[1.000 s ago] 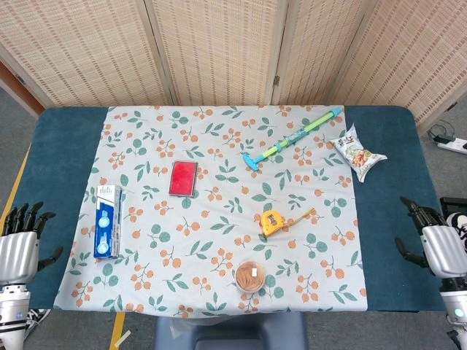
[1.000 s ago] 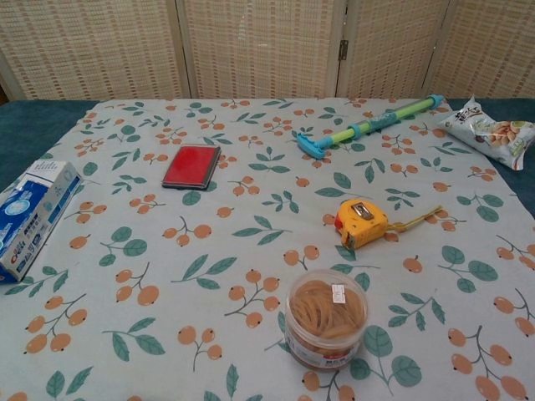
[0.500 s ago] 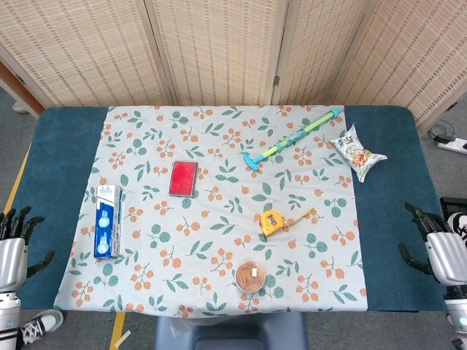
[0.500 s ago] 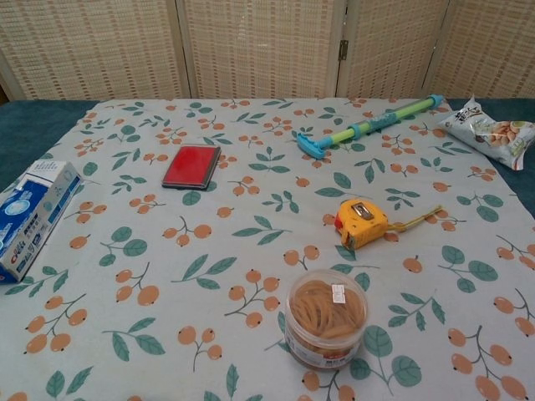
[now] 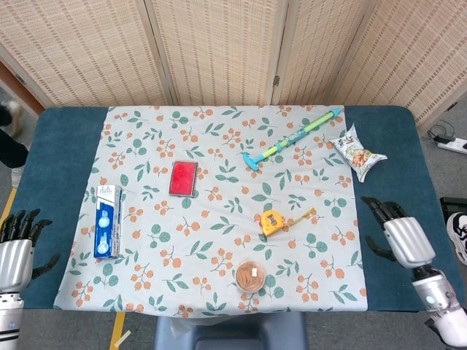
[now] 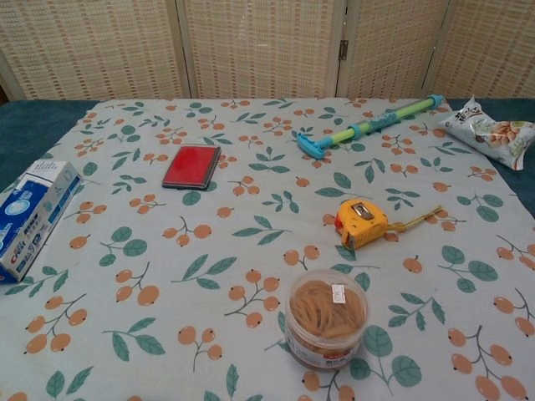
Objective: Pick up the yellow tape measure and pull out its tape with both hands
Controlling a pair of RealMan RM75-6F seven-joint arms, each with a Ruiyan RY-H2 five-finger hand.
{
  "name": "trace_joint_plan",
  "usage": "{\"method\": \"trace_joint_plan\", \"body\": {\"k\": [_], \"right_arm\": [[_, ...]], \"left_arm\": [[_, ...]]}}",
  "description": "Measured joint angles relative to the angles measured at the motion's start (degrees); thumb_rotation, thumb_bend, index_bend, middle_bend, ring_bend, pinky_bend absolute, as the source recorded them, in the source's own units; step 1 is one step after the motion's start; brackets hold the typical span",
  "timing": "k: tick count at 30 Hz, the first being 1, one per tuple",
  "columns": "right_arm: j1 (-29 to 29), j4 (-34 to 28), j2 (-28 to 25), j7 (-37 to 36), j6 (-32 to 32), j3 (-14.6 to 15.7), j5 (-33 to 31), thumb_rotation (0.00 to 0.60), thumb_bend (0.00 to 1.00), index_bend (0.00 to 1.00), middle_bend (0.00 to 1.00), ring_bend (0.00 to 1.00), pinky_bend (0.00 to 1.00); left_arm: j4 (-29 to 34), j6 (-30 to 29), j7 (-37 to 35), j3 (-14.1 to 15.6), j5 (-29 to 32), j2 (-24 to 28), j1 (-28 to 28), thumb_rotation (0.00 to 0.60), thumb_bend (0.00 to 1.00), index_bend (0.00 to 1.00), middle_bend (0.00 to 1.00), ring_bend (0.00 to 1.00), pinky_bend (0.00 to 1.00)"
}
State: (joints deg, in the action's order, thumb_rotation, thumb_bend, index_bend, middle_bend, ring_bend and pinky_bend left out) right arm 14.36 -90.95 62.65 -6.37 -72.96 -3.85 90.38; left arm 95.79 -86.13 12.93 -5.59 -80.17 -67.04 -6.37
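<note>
The yellow tape measure [image 5: 272, 222] lies on the flowered cloth right of centre, a short strip of tape poking out toward the right; the chest view shows the tape measure [image 6: 361, 222] too. My right hand [image 5: 400, 236] hovers over the blue table edge, well right of it, fingers spread and empty. My left hand [image 5: 16, 248] sits at the far left edge, fingers apart, holding nothing. Neither hand appears in the chest view.
A clear tub of rubber bands [image 5: 251, 277] stands just in front of the tape measure. A red case [image 5: 183, 178], a blue and white box [image 5: 106, 221], a green and blue stick [image 5: 292, 138] and a snack bag [image 5: 356, 153] lie around the cloth [image 5: 182, 240].
My right hand has moved left, in over the table edge toward the cloth. My left hand stayed at about the same height. The objects have not moved.
</note>
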Motion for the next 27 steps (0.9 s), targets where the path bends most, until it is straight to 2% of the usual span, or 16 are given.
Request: {"method": "trace_joint_plan", "body": {"k": [6,14,16,22,27], "right_arm": [[7.64,-1.72,2.26,5.89,10.94,-1.82,-3.16,0.6,0.43,0.0,0.09,0.21,0.16],[20.44,4.74,13.04,12.91,25.79,-3.16,-4.72,0.6,0.4,0.0,0.05,0.17,0.16],[22.49,6.96,15.39,14.09,27.77,-3.25,-5.06,0.6,0.37,0.0,0.04,0.16,0.16],[27.01,13.93,21.3,16.39,31.53,-3.18,-6.06,0.6,0.37,0.0,0.04,0.16,0.16],[28.59,17.7,23.64,16.5,33.16,-2.34,-6.57,0.6,0.37,0.0,0.06,0.17,0.16]], "left_arm": [[0.35,-0.32,0.05,0.33,-0.34,0.39,0.31,0.6,0.28,0.3,0.14,0.05,0.0],[0.76,-1.38,-0.37,0.66,-0.04,1.02,1.47,0.6,0.28,0.3,0.14,0.05,0.0],[0.84,-1.53,-0.44,0.74,-0.01,1.09,1.65,0.6,0.28,0.3,0.14,0.05,0.0],[0.92,-1.65,-0.61,0.91,-0.04,1.2,1.97,0.6,0.28,0.3,0.13,0.05,0.0],[0.88,-1.64,-0.89,0.95,0.23,1.36,2.23,0.6,0.28,0.3,0.13,0.05,0.0]]}}
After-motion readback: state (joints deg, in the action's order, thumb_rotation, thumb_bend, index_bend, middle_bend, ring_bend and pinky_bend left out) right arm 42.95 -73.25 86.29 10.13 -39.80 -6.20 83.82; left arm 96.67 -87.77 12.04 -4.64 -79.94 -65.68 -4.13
